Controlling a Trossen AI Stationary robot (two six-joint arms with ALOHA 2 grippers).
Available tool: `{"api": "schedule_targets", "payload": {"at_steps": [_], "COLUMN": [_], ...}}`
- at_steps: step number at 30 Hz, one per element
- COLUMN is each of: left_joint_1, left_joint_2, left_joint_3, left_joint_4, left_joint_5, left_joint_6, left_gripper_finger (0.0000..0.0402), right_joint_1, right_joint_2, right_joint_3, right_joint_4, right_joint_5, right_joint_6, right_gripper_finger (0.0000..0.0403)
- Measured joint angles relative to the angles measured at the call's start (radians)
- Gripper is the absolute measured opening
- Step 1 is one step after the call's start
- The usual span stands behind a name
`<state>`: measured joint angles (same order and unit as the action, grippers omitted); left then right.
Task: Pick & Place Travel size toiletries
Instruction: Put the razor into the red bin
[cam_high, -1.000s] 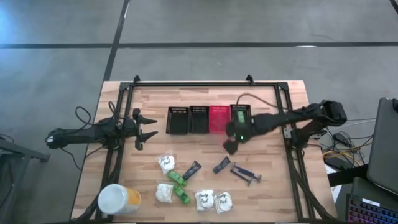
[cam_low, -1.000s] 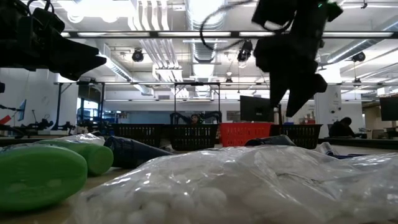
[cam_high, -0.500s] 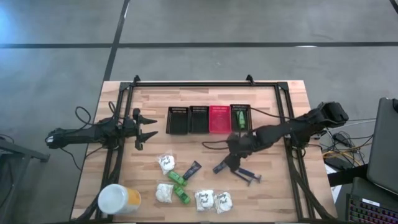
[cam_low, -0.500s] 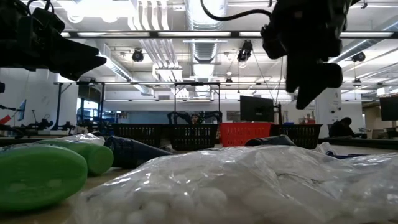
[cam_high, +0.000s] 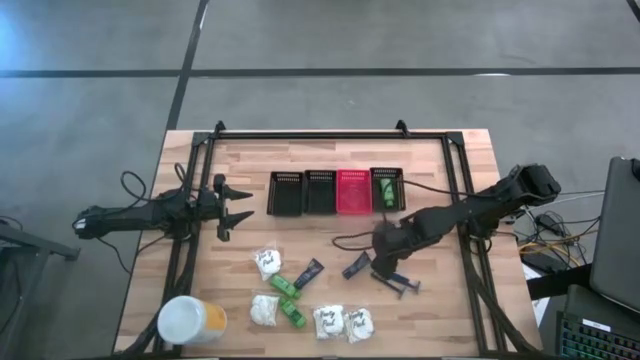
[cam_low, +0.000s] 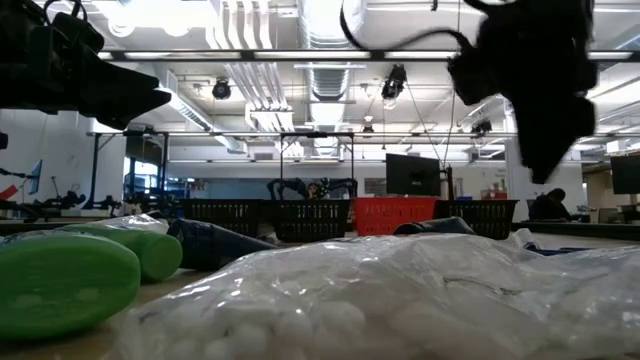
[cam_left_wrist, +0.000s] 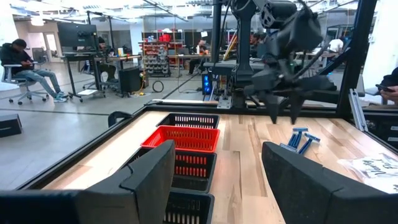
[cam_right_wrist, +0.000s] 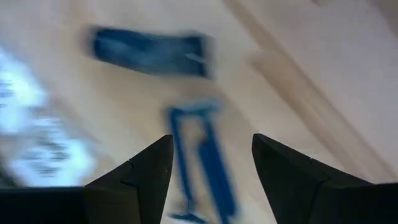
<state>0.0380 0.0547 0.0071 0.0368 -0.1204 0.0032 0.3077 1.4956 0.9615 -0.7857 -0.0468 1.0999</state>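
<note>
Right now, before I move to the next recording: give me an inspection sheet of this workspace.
Surface: wooden table inside a black frame.
Job's things: one green bottle in the rightmost basket; razors, dark tubes, green bottles and white packets loose on the table.
Clutter: yellow container with white lid at the near-left corner.
Grippers: right gripper open, empty, above the razors; left gripper open, waiting at the left.
Cables: cable along the right arm.
Surroundings: seated person, desks, monitors.
</note>
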Motion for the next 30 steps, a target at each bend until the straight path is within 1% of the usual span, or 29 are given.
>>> {"api": "schedule_targets", "payload": {"at_steps": [2, 4, 7, 10, 15, 19, 24, 30], "left_joint_1": [0.000, 0.000, 0.000, 0.000, 0.000, 0.000, 0.000, 0.000], "left_joint_2": [0.000, 0.000, 0.000, 0.000, 0.000, 0.001, 0.001, 0.000], "left_joint_3": [0.000, 0.000, 0.000, 0.000, 0.000, 0.000, 0.000, 0.000], "left_joint_4": [0.000, 0.000, 0.000, 0.000, 0.000, 0.000, 0.000, 0.000], "left_joint_5": [0.000, 0.000, 0.000, 0.000, -0.001, 0.000, 0.000, 0.000], "left_joint_6": [0.000, 0.000, 0.000, 0.000, 0.000, 0.000, 0.000, 0.000], "left_gripper_finger": [0.0248, 0.0248, 0.0248, 0.0248, 0.0248, 0.0248, 0.0248, 0.0248], "right_joint_1": [0.010, 0.030, 0.067, 0.106, 0.166, 0.208, 0.257, 0.299], "right_joint_2": [0.000, 0.001, 0.001, 0.029, 0.117, 0.177, 0.221, 0.260], "right_joint_3": [-0.001, -0.002, -0.002, 0.000, 0.011, 0.046, 0.112, 0.152], "right_joint_4": [-0.093, -0.108, -0.023, 0.093, 0.095, 0.083, 0.048, 0.008], "right_joint_5": [-0.013, -0.044, -0.106, -0.111, -0.084, -0.077, 0.018, 0.028], "right_joint_6": [0.020, 0.012, -0.003, 0.013, 0.015, -0.002, -0.049, -0.107], "right_gripper_finger": [0.0212, 0.0212, 0.0212, 0.0209, 0.0205, 0.0208, 0.0214, 0.0232]}}
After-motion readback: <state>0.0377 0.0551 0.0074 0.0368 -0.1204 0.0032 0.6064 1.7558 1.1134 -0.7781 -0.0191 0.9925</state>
